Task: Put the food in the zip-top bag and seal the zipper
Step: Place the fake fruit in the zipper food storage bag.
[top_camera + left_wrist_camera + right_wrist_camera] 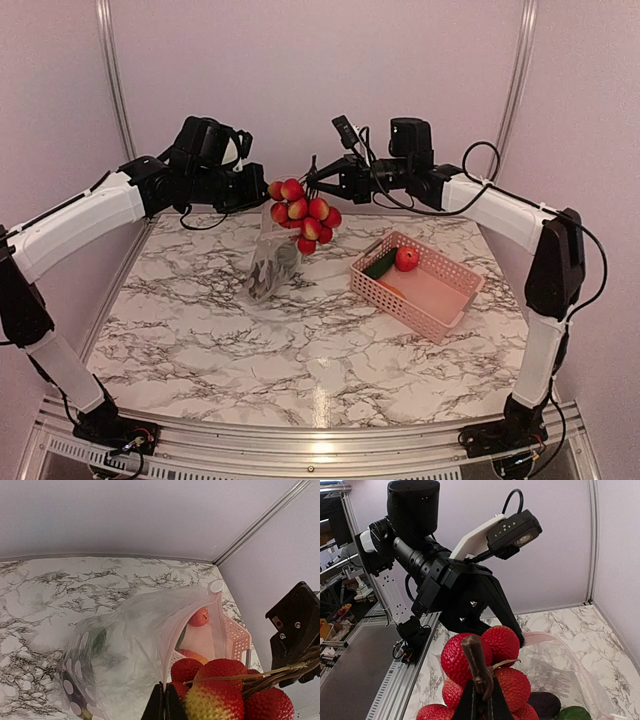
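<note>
2 grips: left hand pinches bag, right hand holds cluster.

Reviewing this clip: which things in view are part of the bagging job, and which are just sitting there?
Job: zip-top bag, its mouth pinched by left gripper; red ball cluster, in right gripper; eggplant and round green piece, in the bag; red fruit and cucumber, in the pink basket.
Just there: pink basket; marble table.
</note>
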